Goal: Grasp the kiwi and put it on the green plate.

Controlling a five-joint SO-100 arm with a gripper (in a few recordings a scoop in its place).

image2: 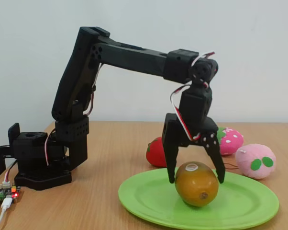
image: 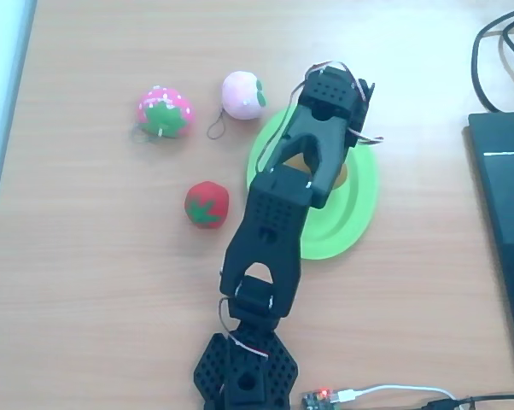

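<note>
Kiwi (image2: 196, 184) on green plate (image2: 244, 207), fingers (image2: 214, 155) straddling it, apart.

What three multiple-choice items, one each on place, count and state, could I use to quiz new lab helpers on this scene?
1. Where is the kiwi?
A. on the green plate
B. on the bare table
C. lifted in the air

2. How many toy fruits lie off the plate in the overhead view?
A. one
B. three
C. five

3. How does the gripper stand?
A. far from the kiwi
B. fingers either side of the kiwi
C. on the tomato

Answers: 1 A, the kiwi rests inside the rim; 2 B, strawberry, peach and tomato; 3 B, fingers flank the kiwi.
</note>
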